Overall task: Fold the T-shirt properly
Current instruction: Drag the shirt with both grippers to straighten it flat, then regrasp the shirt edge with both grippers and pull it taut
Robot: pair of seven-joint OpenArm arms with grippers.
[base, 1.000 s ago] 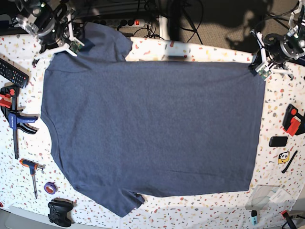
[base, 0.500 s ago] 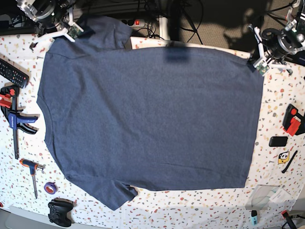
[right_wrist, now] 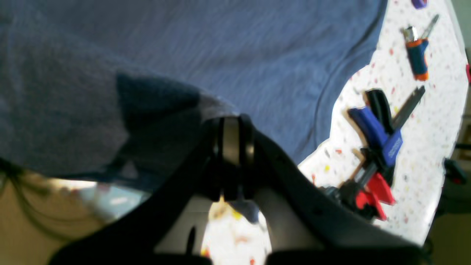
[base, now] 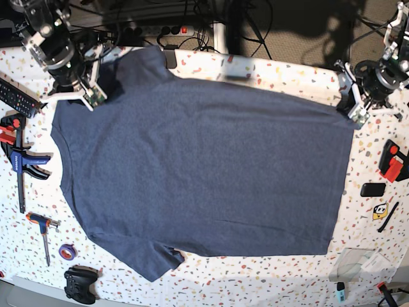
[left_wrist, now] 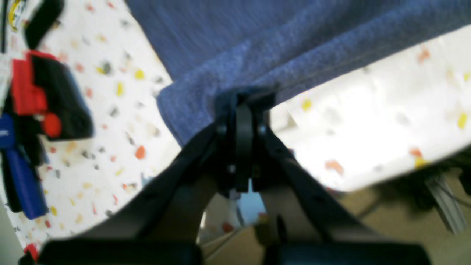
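T-shirt (base: 204,173) stretches lengthwise between both clamped claws: left gripper (base: 353,109) pinching apparently its hem corner, right gripper (base: 89,93) its shoulder.

Spread flat across the middle of the table (base: 268,77): the T-shirt (base: 204,179), collar end toward 9 o'clock, hem toward 3 o'clock. Clamped on its hem corner at 2 o'clock: the left gripper (base: 355,110). Clamped on its shoulder at 10 o'clock: the right gripper (base: 93,96). One sleeve reaching to 11 o'clock, the other to 7 o'clock. Beside the collar at 9 o'clock: a bar clamp (base: 19,160), with a remote (base: 14,96) beyond it toward 10. Toward 8 o'clock: a screwdriver (base: 43,230), then a tape roll (base: 67,251), then a game controller (base: 80,283). At 3 o'clock, just off the hem: a second clamp (base: 391,160).
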